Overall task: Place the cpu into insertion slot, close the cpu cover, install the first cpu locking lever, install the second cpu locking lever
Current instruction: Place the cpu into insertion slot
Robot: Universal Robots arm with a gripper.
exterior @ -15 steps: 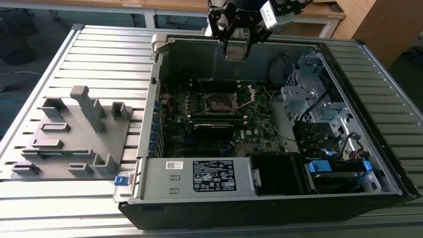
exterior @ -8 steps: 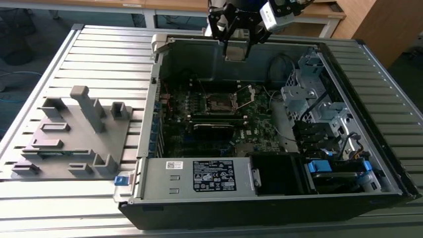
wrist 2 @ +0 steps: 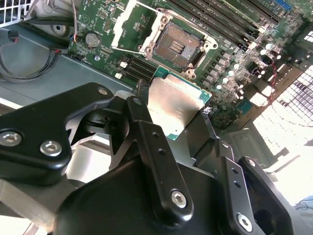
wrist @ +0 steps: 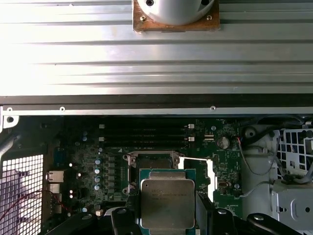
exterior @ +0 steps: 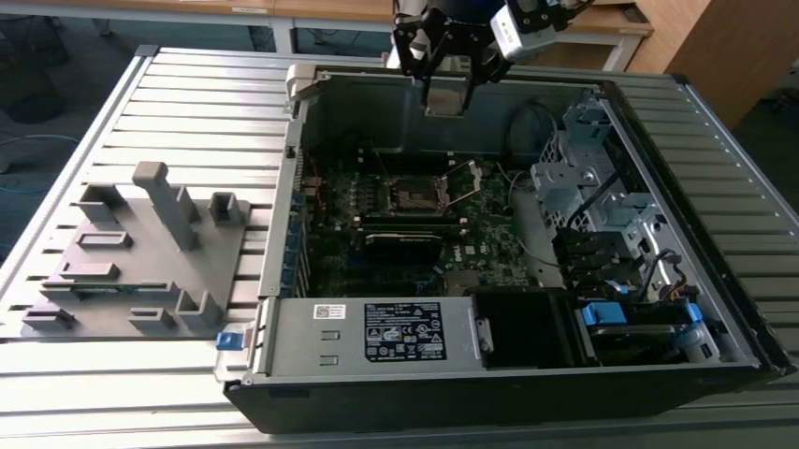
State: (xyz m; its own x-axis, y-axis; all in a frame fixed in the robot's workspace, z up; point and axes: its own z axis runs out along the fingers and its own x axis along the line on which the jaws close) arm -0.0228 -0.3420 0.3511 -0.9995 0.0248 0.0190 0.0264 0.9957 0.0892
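Pincer [wrist 2: 174, 102] clamps cpu [wrist 2: 178, 108], clear of bare insertion slot [wrist 2: 177, 45]; cpu cover [wrist 2: 126, 25] flipped open beside slot; memory slots [wrist 2: 220, 22] near.

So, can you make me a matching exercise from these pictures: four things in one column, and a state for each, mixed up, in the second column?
Things:
1. chip
2. socket
3. cover
4. gripper

States:
A. swung open
B. shut on the chip
C. empty and uncovered
D. held up, not seated

Pairs: 1-D, 2-C, 3-A, 4-B
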